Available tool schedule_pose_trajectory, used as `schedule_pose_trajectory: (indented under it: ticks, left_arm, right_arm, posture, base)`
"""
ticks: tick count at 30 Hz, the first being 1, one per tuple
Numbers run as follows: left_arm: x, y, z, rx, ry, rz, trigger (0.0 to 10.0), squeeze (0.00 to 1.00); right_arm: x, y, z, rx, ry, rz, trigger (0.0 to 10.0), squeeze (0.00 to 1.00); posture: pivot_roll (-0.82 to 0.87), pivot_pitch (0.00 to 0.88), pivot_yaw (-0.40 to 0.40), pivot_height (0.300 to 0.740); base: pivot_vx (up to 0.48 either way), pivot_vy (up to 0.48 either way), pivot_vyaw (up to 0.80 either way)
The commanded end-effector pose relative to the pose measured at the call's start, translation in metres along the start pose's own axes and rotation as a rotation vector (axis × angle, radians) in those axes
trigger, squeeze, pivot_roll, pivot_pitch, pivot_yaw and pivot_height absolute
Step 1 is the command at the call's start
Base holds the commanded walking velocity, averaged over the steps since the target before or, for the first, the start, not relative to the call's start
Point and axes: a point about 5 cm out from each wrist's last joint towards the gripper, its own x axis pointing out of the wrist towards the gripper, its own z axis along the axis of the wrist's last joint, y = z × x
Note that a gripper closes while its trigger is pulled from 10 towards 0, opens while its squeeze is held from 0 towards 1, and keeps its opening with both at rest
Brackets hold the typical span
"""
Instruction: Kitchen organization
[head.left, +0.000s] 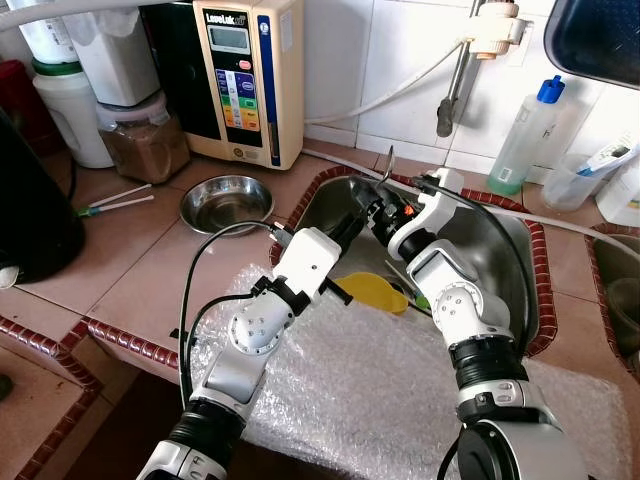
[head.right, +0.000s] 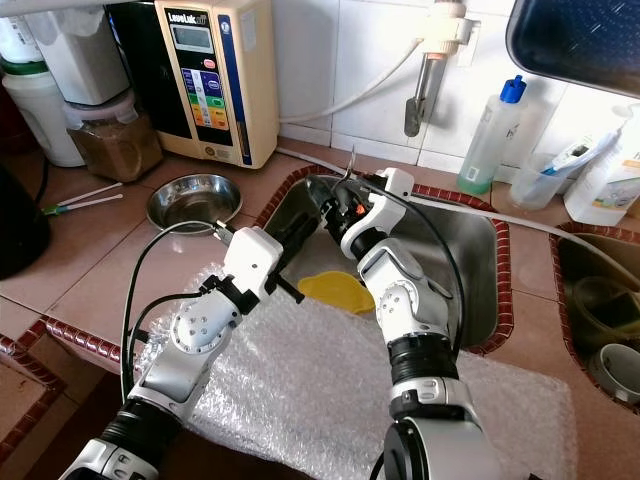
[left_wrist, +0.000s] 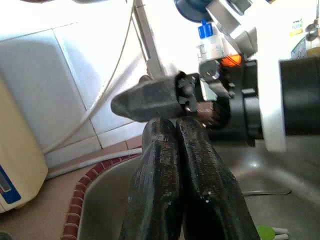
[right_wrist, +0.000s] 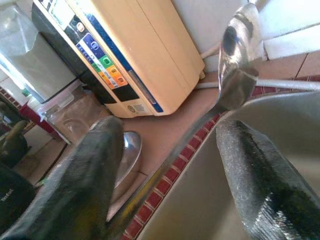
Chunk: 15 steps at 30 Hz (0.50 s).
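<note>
Over the steel sink (head.left: 505, 250) my two grippers meet. A metal spoon (head.left: 388, 165) lies nearly level between them, bowl toward the wall. My left gripper (head.left: 360, 220) reaches in from the counter side. Its fingers (left_wrist: 160, 150) are pressed together, and the spoon's handle appears pinched at their tips. My right gripper (right_wrist: 170, 127) is open, one finger on each side of the spoon (right_wrist: 239, 47), and neither finger touches it. On the sink floor below lie a yellow plastic piece (head.left: 372, 290) and a green-tipped utensil (head.left: 420, 298).
Bubble wrap (head.left: 370, 390) covers the counter's front edge. A steel bowl (head.left: 226, 200) sits left of the sink, a beige water machine (head.left: 250, 75) and a jar (head.left: 145, 145) behind it. The tap (head.left: 450, 100) hangs over the sink; a clear bottle (head.left: 522, 135) stands at its right.
</note>
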Motion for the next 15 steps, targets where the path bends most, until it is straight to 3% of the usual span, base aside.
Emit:
schedule_pose_trajectory:
  ticks: [1, 10, 12, 15]
  left_arm:
    - [0.003, 0.000, 0.008, 0.034, -0.039, -0.014, 0.0, 0.00]
    - [0.002, 0.000, 0.008, 0.049, -0.043, -0.016, 0.0, 0.00]
    - [0.004, -0.003, 0.014, 0.109, -0.068, -0.048, 0.0, 0.00]
    - [0.005, -0.003, 0.015, 0.114, -0.071, -0.047, 0.0, 0.00]
  right_arm:
    - [0.005, -0.002, 0.010, -0.037, 0.009, -0.034, 0.0, 0.00]
    - [0.010, -0.006, 0.019, -0.073, 0.024, -0.103, 0.0, 0.00]
    - [0.011, -0.011, 0.022, 0.001, 0.013, -0.161, 0.0, 0.00]
    - [0.011, -0.017, 0.024, 0.029, 0.012, -0.203, 0.0, 0.00]
  posture:
    - [0.07, 0.000, 0.031, 0.740]
    - [0.07, 0.000, 0.027, 0.740]
    - [0.07, 0.000, 0.027, 0.740]
    - [0.07, 0.000, 0.027, 0.740]
  base:
    - [0.000, 0.000, 0.00]
    - [0.000, 0.000, 0.00]
    - [0.000, 0.000, 0.00]
    - [0.000, 0.000, 0.00]
